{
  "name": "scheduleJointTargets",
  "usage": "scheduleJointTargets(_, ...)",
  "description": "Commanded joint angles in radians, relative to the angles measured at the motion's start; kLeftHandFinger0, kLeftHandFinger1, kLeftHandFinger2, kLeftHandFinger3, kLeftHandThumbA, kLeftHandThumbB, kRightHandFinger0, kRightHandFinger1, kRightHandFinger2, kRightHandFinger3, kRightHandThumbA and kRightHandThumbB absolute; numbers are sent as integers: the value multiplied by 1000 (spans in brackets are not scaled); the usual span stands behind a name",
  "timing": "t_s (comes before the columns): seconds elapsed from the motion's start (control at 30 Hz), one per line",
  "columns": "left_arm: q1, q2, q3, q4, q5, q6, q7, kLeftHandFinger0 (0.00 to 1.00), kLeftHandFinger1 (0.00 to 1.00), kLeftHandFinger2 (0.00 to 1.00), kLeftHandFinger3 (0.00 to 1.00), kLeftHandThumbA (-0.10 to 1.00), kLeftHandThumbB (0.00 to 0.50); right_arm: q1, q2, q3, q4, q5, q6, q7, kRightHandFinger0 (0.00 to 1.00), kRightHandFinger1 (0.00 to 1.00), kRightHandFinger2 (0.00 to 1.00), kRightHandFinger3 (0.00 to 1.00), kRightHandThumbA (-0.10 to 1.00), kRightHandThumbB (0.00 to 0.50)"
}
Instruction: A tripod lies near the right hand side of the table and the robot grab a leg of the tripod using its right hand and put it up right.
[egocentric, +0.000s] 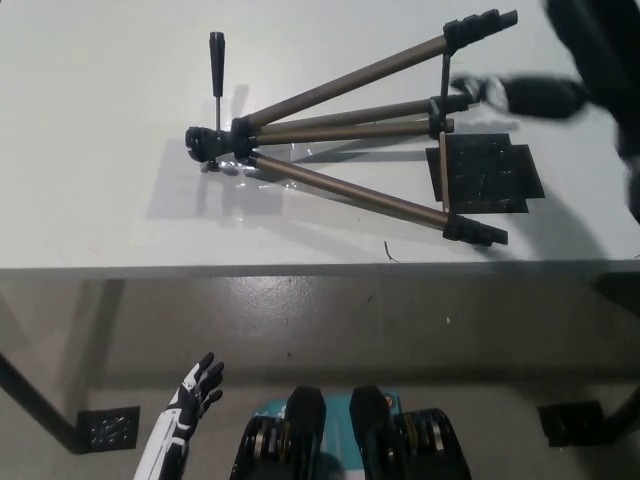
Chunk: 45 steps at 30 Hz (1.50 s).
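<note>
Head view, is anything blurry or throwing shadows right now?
Head view: the black right hand is smeared by motion blur beside the tripod; the tripod casts a soft shadow on the table; the white left hand looks sharp, low left.

I see a big white table (100, 200) with a folded brown-legged tripod (340, 130) and a flat black mat (485, 178) lying on it, just under my blurry black right hand (530, 95).

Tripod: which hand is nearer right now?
Right. The right hand is above the table by the tripod feet; the left hand hangs below the table edge.
</note>
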Motion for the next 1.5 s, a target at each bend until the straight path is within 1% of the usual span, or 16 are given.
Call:
scheduleJointTargets(0.0,13,32,-16,-33,24,-60,-27,1000,1000,1000,1000,1000,500,-337,9,131,272,-179,205,218,1000,1000,1000,1000,1000,500)
scheduleJointTargets(0.47,21,30,-18,-38,15,-52,-30,1000,1000,1000,1000,1000,500,-584,182,316,926,-147,139,196,1000,1000,1000,1000,1000,500)
scheduleJointTargets(0.63,28,31,-18,-38,19,-55,-29,1000,1000,1000,1000,1000,500,-615,253,317,1133,-94,109,181,1000,1000,1000,1000,1000,500)
scheduleJointTargets(0.77,27,31,-23,-32,9,-52,-37,1000,1000,1000,1000,1000,500,-631,299,328,1225,-102,129,187,1000,1000,1000,1000,1000,500)
scheduleJointTargets(0.93,26,34,-28,-36,15,-43,-36,1000,1000,1000,1000,1000,500,-641,345,355,1375,-125,74,127,1000,1000,1000,1000,997,500)
scheduleJointTargets(1.03,26,33,-31,-42,16,-49,-35,1000,1000,1000,1000,1000,500,-636,362,400,1452,-160,83,109,1000,1000,1000,1000,914,500)
scheduleJointTargets(1.13,24,31,-34,-49,24,-47,-31,1000,1000,1000,1000,1000,500,-625,365,459,1501,-198,113,106,1000,1000,1000,1000,905,500)
scheduleJointTargets(1.2,23,32,-35,-52,21,-37,-33,1000,1000,1000,1000,1000,500,-601,354,535,1522,-265,106,-42,1000,1000,1000,1000,648,462)
scheduleJointTargets(1.23,21,34,-35,-52,22,-40,-32,1000,1000,1000,1000,1000,500,-589,349,560,1525,-291,108,-132,810,712,802,1000,298,378)
scheduleJointTargets(1.27,22,35,-36,-56,25,-41,-33,1000,1000,1000,1000,1000,500,-571,338,599,1526,-327,107,-269,183,245,395,856,69,338)
scheduleJointTargets(1.3,21,38,-37,-59,23,-37,-36,1000,1000,1000,1000,1000,500,-561,327,628,1528,-355,99,-356,37,115,284,746,19,349)
scheduleJointTargets(1.33,20,37,-36,-59,18,-38,-36,1000,1000,1000,1000,1000,500,-552,315,630,1526,-360,88,-458,1,5,156,591,-46,331)
scheduleJointTargets(1.37,21,35,-36,-60,13,-36,-37,1000,1000,1000,1000,1000,500,-549,303,641,1522,-369,79,-516,0,0,180,548,-58,317)
scheduleJointTargets(1.4,23,36,-38,-66,17,-34,-38,1000,1000,1000,1000,1000,500,-546,288,643,1515,-373,53,-587,0,0,265,457,-98,299)
scheduleJointTargets(1.43,23,35,-39,-67,18,-35,-38,1000,1000,1000,1000,1000,500,-543,277,635,1507,-366,25,-644,0,41,369,429,-100,303)
scheduleJointTargets(1.47,12,39,-38,-65,17,-33,-41,1000,1000,1000,1000,1000,500,-549,265,639,1503,-373,18,-691,0,32,382,397,-100,297)
